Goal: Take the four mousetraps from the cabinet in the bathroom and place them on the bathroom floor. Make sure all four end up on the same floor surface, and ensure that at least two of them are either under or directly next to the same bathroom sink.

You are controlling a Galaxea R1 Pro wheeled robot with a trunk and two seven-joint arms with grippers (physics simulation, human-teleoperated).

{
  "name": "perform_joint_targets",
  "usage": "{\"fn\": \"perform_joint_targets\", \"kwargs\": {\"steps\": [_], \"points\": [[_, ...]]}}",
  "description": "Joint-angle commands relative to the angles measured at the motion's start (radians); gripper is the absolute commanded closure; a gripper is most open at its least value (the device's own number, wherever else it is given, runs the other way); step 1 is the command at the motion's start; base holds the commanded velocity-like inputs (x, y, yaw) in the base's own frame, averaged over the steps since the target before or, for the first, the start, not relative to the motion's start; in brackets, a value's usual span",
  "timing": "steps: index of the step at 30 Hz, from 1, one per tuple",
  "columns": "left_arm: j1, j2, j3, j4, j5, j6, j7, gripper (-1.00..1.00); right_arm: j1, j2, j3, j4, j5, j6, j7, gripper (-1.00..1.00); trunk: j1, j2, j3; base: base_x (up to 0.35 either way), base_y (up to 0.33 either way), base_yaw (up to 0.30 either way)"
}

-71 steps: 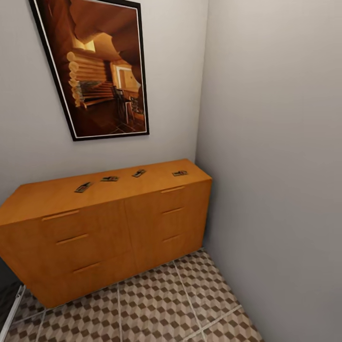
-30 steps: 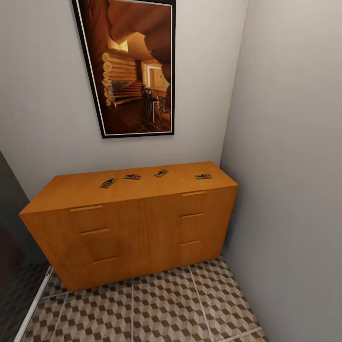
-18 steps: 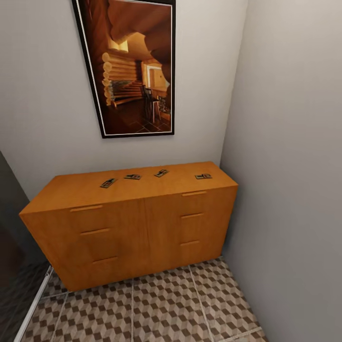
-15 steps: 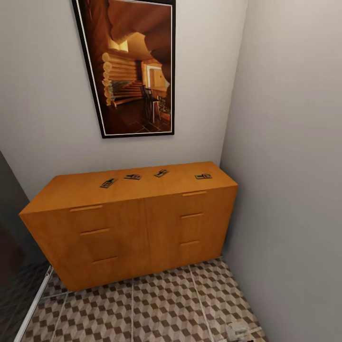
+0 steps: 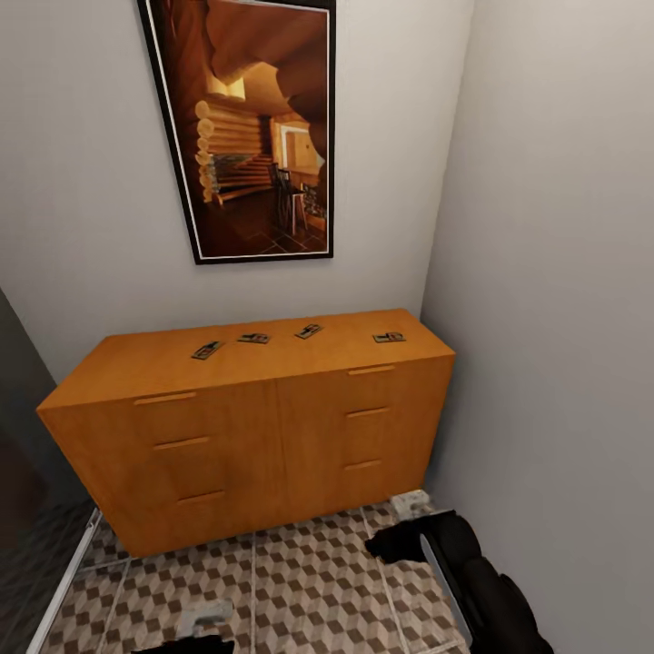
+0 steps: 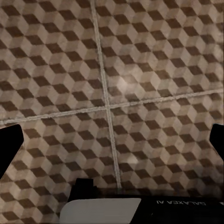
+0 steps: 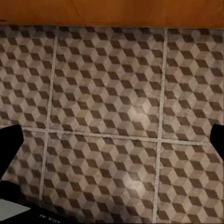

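**Both arms rise into the head view below the cabinet**

Half a second ago only a pale tip showed at the lower right edge; now the right arm (image 5: pixel 472 572) reaches up over the tiles and the left gripper (image 5: pixel 202 622) has appeared at the bottom edge.

The four mousetraps lie in a loose row on the cabinet (image 5: pixel 254 427) top: the leftmost mousetrap (image 5: pixel 207 350), the second mousetrap (image 5: pixel 254 339), the third mousetrap (image 5: pixel 309 331) and the rightmost mousetrap (image 5: pixel 389 338), set apart from the others near the right end. None is touched. The right gripper (image 5: pixel 404 522) hangs low in front of the cabinet's bottom right corner, well below the traps; the left gripper is lower still and well apart from them.

In each wrist view the dark fingertips sit at opposite edges, so both grippers stand wide open and hold nothing, with only the bathroom floor (image 6: pixel 112 93) between them. The right wrist view also catches the cabinet's base.

A framed picture (image 5: pixel 259 127) hangs on the wall above the cabinet
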Motion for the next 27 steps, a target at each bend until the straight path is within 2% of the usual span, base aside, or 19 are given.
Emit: {"fn": "perform_joint_targets", "kwargs": {"steps": [1,2,5,9,12,15,19,24,27], "points": [[0.001,-0.001,-0.001,-0.073,-0.001,0.063,-0.001,-1.00,0.000,0.000,0.001,-0.032,0.002,0.007,0.009,-1.00,0.000,0.000,0.000,0.000,0.000,0.000],[0.001,-0.002,-0.002,-0.182,0.000,0.168,-0.002,-1.00,-0.001,0.000,0.002,-0.074,0.003,0.016,0.020,-1.00,0.000,0.000,0.000,0.000,0.000,0.000],[-0.002,-0.006,-0.006,-0.298,0.001,0.288,-0.004,-1.00,-0.003,-0.001,0.000,-0.121,0.003,0.026,0.033,-1.00,0.000,0.000,0.000,0.000,0.000,0.000],[-0.025,-0.024,-0.011,-0.352,0.004,0.342,-0.007,-1.00,-0.033,-0.001,-0.005,-0.150,0.002,0.031,0.039,-1.00,0.000,0.000,0.000,0.000,0.000,0.000],[-0.066,-0.035,-0.015,-0.369,0.006,0.359,-0.008,-1.00,-0.074,0.000,-0.008,-0.160,0.001,0.033,0.042,-1.00,0.000,0.000,0.000,0.000,0.000,0.000],[-0.088,-0.038,-0.017,-0.373,0.009,0.363,-0.008,-1.00,-0.089,0.000,-0.008,-0.163,0.001,0.033,0.043,-1.00,0.000,0.000,0.000,0.000,0.000,0.000],[-0.133,-0.042,-0.019,-0.378,0.026,0.370,-0.009,-1.00,-0.133,0.002,-0.009,-0.167,0.001,0.035,0.044,-1.00,0.000,0.000,0.000,0.000,0.000,0.000],[-0.178,-0.039,-0.020,-0.381,0.073,0.374,-0.009,-1.00,-0.214,-0.006,-0.015,-0.169,-0.002,0.036,0.046,-1.00,0.000,0.000,0.000,0.000,0.000,0.000],[-0.197,-0.034,-0.020,-0.381,0.111,0.375,-0.013,-1.00,-0.254,-0.011,-0.039,-0.170,-0.004,0.036,0.055,-1.00,0.000,0.000,0.000,0.000,0.000,0.000]]}}
